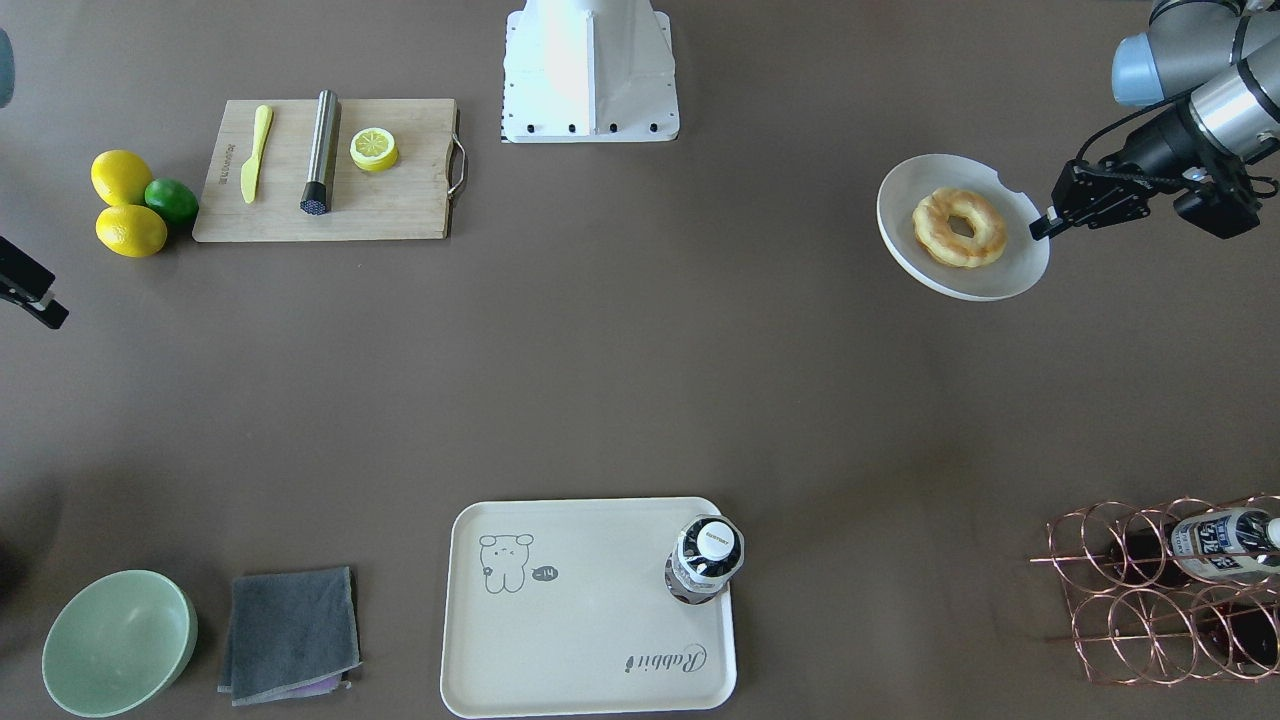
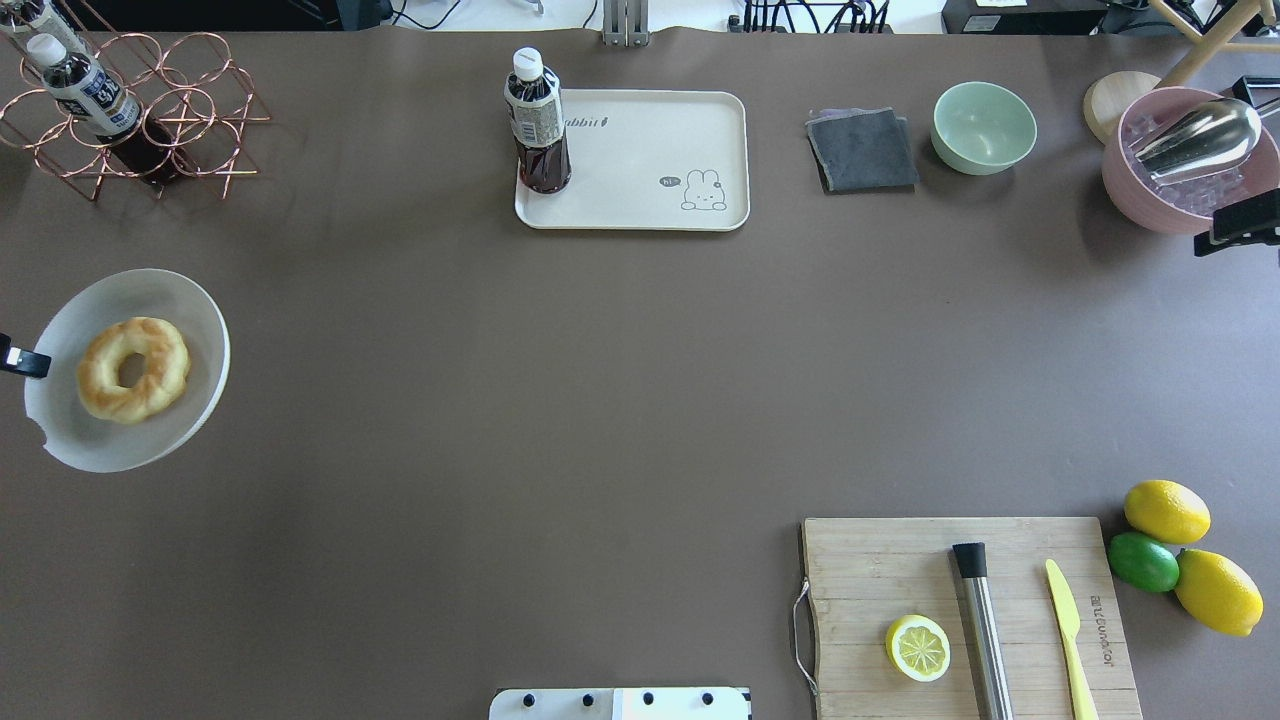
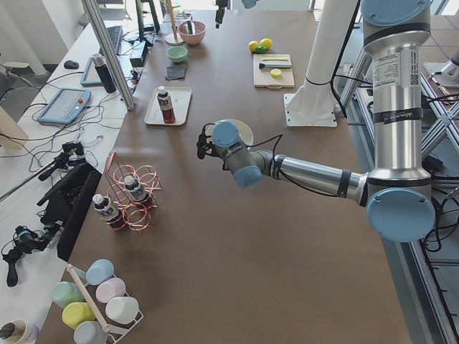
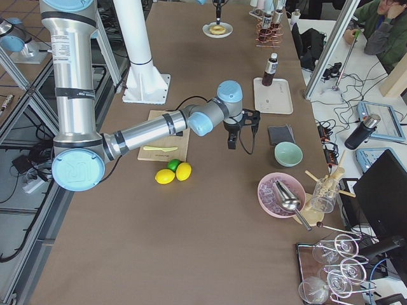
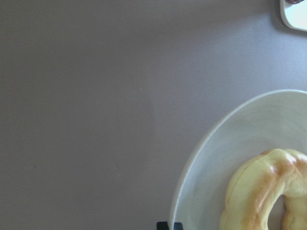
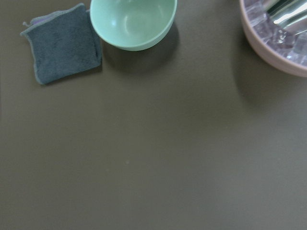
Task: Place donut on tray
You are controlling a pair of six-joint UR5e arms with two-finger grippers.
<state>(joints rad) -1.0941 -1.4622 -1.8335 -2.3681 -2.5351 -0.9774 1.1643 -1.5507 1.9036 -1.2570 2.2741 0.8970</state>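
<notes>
The golden donut (image 1: 960,227) lies on a round white plate (image 1: 1015,275) at the robot's left side; it also shows in the overhead view (image 2: 133,368) and the left wrist view (image 5: 268,191). The cream tray (image 1: 590,640) with the bear drawing sits at the table's far edge from the robot (image 2: 650,150), with a dark drink bottle (image 1: 705,560) standing on one corner. My left gripper (image 1: 1040,228) is holding the plate by its outer rim, beside the donut and apart from it. My right gripper (image 2: 1240,225) is open and empty, hovering near the pink bowl.
A wooden cutting board (image 2: 900,560) holds a lemon half (image 2: 918,647), a metal cylinder and a yellow knife. Two lemons and a lime (image 2: 1143,561) lie beside it. A green bowl (image 2: 984,127), grey cloth (image 2: 862,150), pink ice bowl (image 2: 1185,165) and copper bottle rack (image 2: 130,120) stand along the far edge.
</notes>
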